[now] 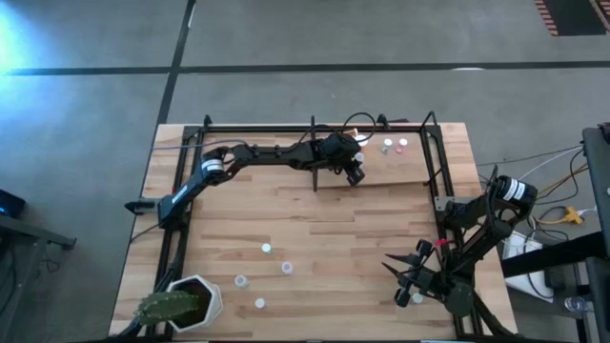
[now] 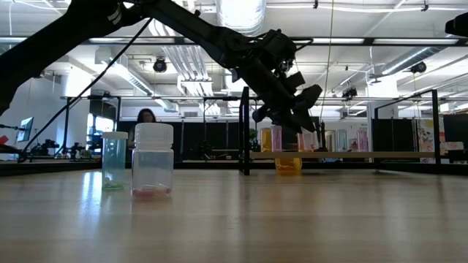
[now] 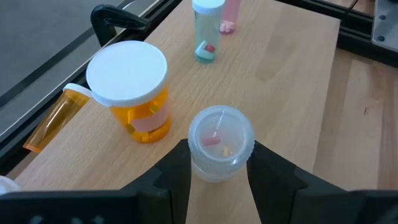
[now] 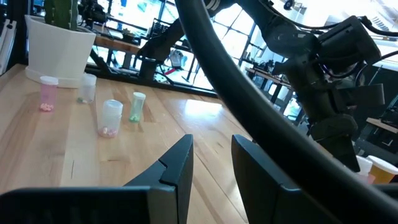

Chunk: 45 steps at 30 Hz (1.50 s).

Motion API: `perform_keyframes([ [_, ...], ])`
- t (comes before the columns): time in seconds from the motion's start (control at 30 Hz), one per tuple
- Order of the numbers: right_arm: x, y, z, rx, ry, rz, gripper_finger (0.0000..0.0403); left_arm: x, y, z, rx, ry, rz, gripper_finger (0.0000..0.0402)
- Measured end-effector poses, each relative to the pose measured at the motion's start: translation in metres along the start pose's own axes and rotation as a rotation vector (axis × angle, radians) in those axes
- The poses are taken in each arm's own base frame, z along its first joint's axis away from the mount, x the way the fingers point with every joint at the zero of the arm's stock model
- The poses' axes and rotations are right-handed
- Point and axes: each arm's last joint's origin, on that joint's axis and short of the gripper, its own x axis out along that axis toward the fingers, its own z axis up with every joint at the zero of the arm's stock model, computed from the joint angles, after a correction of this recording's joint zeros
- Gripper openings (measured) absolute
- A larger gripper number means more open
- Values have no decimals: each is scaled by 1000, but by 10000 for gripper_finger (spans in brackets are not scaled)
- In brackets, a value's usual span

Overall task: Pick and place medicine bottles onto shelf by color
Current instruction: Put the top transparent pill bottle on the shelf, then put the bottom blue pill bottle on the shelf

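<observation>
My left gripper (image 3: pixel 217 158) reaches over the light-wood shelf (image 1: pixel 410 167) at the table's far right and is shut on a small clear bottle (image 3: pixel 221 132) with pills inside. On the shelf panel an orange bottle with a white cap (image 3: pixel 130 93) stands, another orange bottle (image 3: pixel 53 121) lies on its side, and a greenish bottle (image 3: pixel 205 31) and a pink one (image 3: pixel 229 15) stand farther off. Several small bottles (image 1: pixel 266 249) stand on the tabletop near the left front. My right gripper (image 4: pixel 211 149) is only a little open, well above the table's near right part (image 1: pixel 408 276), with nothing to be seen between its fingers. My left gripper pinches the clear bottle by the sides of its body just under the cap (image 3: pixel 198 163), one finger on each side. The fingers come slanting down from the table's left. The bottle stays upright over the shelf panel; whether its base rests on the panel I cannot tell.
A white pot with a green cactus (image 1: pixel 181 300) stands at the near left corner. Black rods and posts (image 1: pixel 315 152) frame the shelf and table edges. One small bottle (image 1: pixel 402 298) sits near my right gripper. People and desks show in the room behind.
</observation>
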Motion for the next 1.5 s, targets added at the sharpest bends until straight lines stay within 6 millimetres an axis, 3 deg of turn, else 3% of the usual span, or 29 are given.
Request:
perform_keyframes([
  [0.17,0,0,0,0,0,0,100,0,0,0,0,0,0,128],
  [0.47,0,0,0,-1,0,0,100,0,0,1,2,-7,-1,197],
  [0.73,0,0,0,-8,0,0,100,-3,0,4,30,-20,-8,207],
  [0.9,0,0,0,-8,0,0,100,-41,-13,32,67,-91,-104,208],
  [1.0,0,0,0,-22,0,1,100,-74,-37,43,137,-101,-163,208],
  [1.1,0,0,0,-71,0,1,100,-107,-70,39,243,-92,-222,208],
  [1.23,0,0,3,-6,0,3,100,-150,-118,16,363,-105,-329,208],
  [1.37,-2,1,17,20,-2,7,100,-178,-156,-31,460,-102,-349,208],
  [1.5,-3,3,41,30,-4,15,100,-193,-178,-82,493,-157,-335,208],
])
